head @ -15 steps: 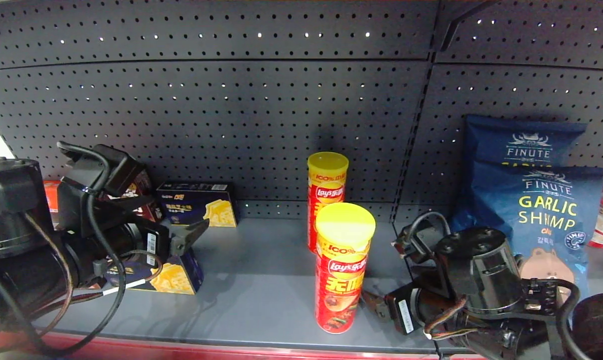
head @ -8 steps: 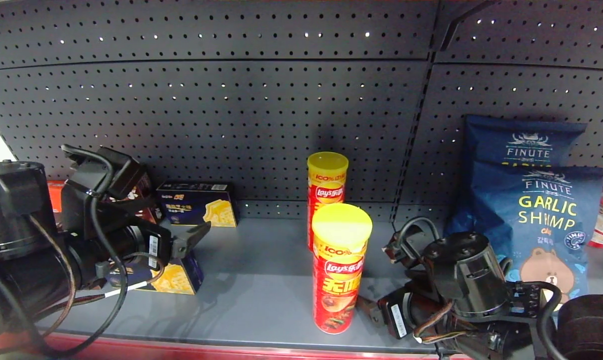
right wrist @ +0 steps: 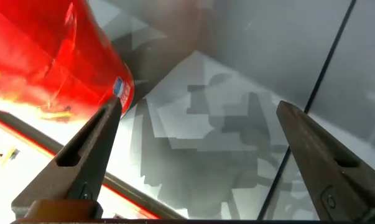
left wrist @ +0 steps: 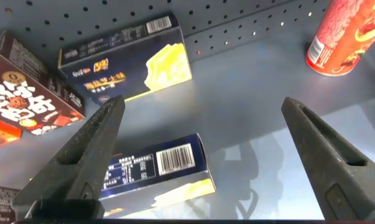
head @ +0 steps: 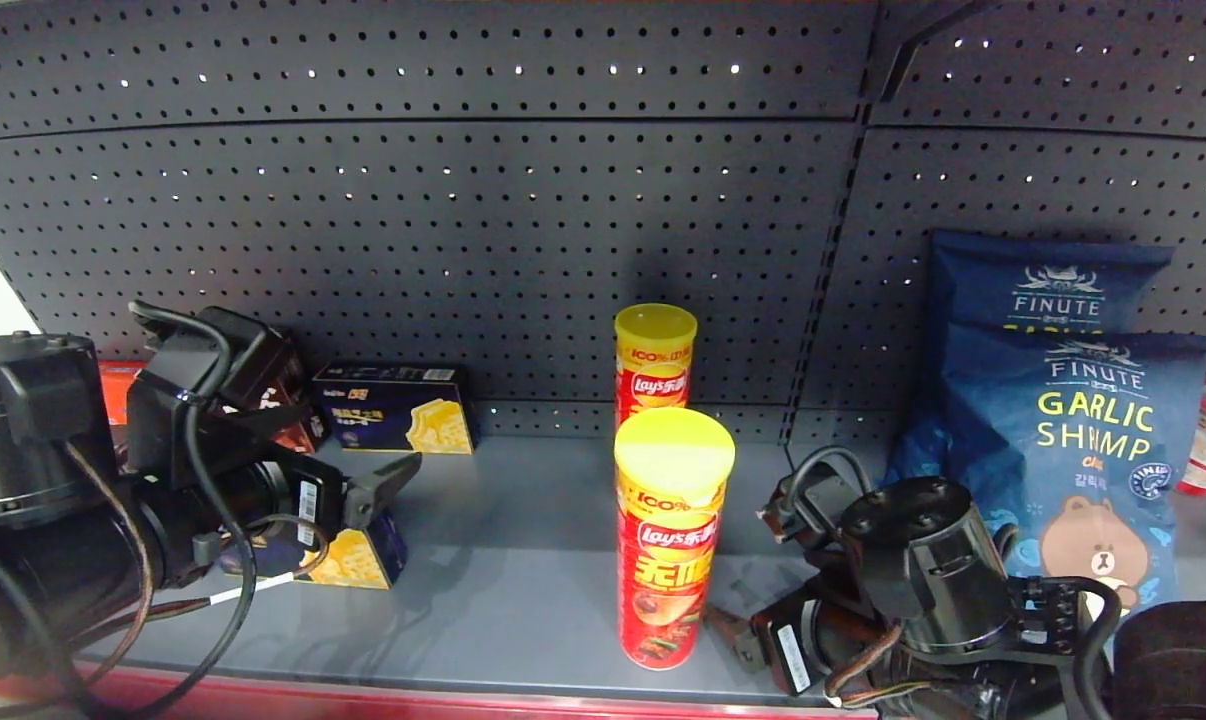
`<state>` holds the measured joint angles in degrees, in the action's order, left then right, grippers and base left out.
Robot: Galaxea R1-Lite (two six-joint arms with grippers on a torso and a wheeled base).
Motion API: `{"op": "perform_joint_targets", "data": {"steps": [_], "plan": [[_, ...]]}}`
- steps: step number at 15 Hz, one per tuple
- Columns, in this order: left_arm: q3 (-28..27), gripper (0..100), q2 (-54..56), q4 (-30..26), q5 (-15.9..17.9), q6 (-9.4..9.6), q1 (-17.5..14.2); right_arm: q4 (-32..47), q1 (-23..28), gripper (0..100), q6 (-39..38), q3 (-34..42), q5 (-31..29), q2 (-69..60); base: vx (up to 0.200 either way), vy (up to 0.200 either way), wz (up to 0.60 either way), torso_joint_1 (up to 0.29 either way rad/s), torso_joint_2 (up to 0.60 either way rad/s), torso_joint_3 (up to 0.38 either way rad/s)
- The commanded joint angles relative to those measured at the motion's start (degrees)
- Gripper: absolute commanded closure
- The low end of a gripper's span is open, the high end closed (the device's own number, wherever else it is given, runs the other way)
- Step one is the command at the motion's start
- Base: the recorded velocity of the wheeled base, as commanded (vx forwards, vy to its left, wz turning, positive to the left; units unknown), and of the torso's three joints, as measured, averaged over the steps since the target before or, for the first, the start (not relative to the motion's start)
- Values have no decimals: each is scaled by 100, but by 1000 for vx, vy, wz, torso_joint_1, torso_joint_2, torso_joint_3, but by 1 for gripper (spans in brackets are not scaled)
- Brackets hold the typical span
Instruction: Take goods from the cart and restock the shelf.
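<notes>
On the shelf [head: 523, 560] we see two upright red cans at the middle. The near can [head: 671, 540] stands by the front edge and the far can [head: 653, 365] by the back wall. Just right of the near can sits the right gripper [head: 738, 630]. Its wrist view shows the fingers spread around bare shelf, one tip beside the can, and we cannot tell whether they touch. At the left, the left gripper [head: 378, 490] hovers above a flat blue box [head: 358, 555]. Its wrist view shows fingers released wide and a brown box [left wrist: 25, 99] farther left.
</notes>
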<state>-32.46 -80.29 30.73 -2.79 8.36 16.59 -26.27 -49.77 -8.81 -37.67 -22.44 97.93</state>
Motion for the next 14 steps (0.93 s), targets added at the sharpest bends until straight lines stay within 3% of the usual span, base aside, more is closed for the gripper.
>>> {"op": "perform_joint_targets", "data": {"steps": [1,14], "plan": [[47,0,-4,12,-2,-1,2,-1,3,0,2,111,-6,-160,0,0,0,0,0,0],[74,0,-4,12,-2,-1,2,-89,-85,0,38,-21,29,-63,0,0,0,0,0,0]]}}
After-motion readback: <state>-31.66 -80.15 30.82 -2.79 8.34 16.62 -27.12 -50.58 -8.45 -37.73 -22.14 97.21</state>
